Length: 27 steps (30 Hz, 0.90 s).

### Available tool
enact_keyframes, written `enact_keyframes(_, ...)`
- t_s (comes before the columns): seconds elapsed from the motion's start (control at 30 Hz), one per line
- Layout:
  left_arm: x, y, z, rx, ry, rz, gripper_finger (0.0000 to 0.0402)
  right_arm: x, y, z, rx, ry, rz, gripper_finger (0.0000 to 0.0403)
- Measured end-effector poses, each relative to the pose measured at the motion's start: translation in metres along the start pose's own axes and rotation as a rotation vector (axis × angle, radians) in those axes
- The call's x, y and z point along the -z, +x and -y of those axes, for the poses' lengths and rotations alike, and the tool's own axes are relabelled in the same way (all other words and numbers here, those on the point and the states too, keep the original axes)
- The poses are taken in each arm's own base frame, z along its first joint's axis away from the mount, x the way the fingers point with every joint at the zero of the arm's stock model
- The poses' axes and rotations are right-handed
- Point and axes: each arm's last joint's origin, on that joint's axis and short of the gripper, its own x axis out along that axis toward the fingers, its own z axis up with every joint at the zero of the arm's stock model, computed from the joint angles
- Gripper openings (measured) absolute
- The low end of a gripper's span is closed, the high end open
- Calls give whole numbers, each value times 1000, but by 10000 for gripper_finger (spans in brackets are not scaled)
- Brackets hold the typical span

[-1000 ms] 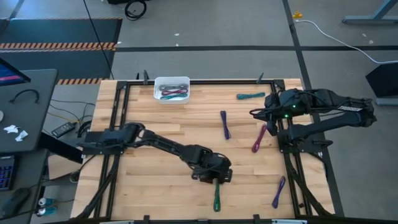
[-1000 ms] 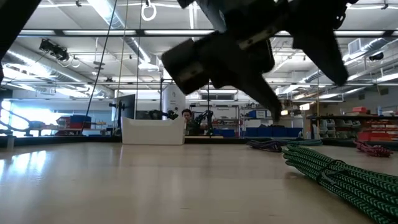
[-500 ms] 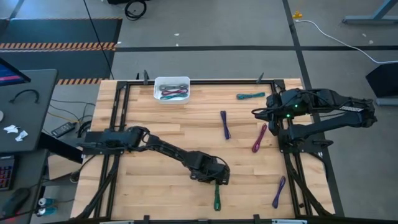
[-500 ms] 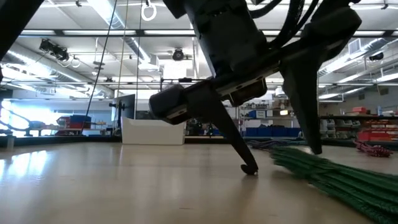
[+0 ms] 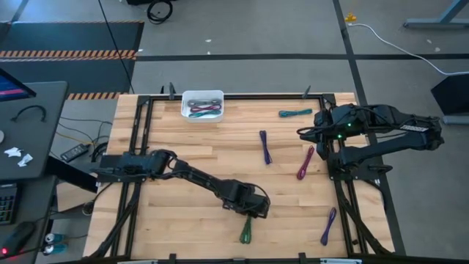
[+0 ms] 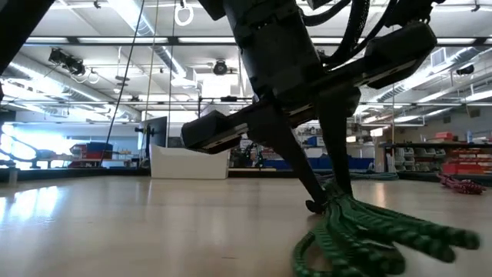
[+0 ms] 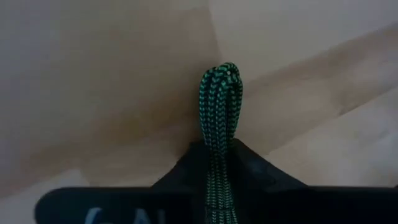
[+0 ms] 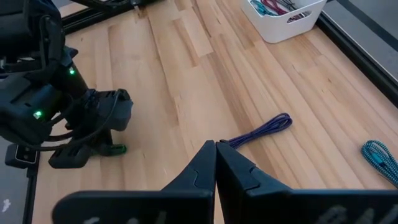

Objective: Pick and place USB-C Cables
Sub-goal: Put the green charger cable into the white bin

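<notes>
A green USB-C cable [image 5: 245, 232] lies near the table's near edge, with my left gripper [image 5: 251, 213] shut on its far end. In the low view its strands [image 6: 369, 238] splay across the wood below the fingers. A white bin [image 5: 202, 104] at the far edge holds other cables. A teal cable [image 5: 294, 113], a purple one [image 5: 265, 147], a magenta one [image 5: 305, 163] and a second purple one [image 5: 327, 226] lie flat on the table. My right gripper [image 5: 302, 133] hangs shut and empty over the table's right part. My left gripper pinches the green cable between its two fingers just behind the looped end [image 7: 219, 134], which pokes out past the fingertips. The fingers [image 6: 311, 201] come from above, slanting, and lie along the bundle. The rest of the cable [image 6: 384, 242] lies slack on the table.
Black frame rails [image 5: 344, 191] run along the table's sides, and my right arm's base stands on the right one. The purple cable [image 8: 258, 130] and teal cable [image 8: 379, 155] lie ahead of my right gripper [image 8: 216, 148]. Bare wood stretches across the middle and left.
My left gripper has come down onto the green cable's far end and shut on it. The cable, straight before, now lies slanted toward the left, and its strands have bunched and splayed out on the table.
</notes>
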Motion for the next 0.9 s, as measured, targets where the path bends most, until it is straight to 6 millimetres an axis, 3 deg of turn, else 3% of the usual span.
enact_keyframes(0.1,-3,-8,0,-22,36,-5,45,0,0,0,0,0,1,12)
enact_keyframes(0.2,-13,-31,-1,-125,94,7,45,0,-1,0,-2,1,6,11)
enact_keyframes(0.33,-39,-100,9,-197,254,0,45,-1,-2,0,-9,3,27,10)
enact_keyframes(0.43,-66,-148,14,-228,525,-22,45,-2,-2,0,-4,4,39,11)
enact_keyframes(0.5,-86,-169,12,-244,708,-9,45,-2,-2,0,3,4,42,12)
enact_keyframes(0.67,-142,-224,-19,-275,1006,15,44,-3,-2,0,5,13,40,11)
enact_keyframes(0.9,-237,-260,-68,-514,1229,90,46,-3,-2,0,16,70,48,12)
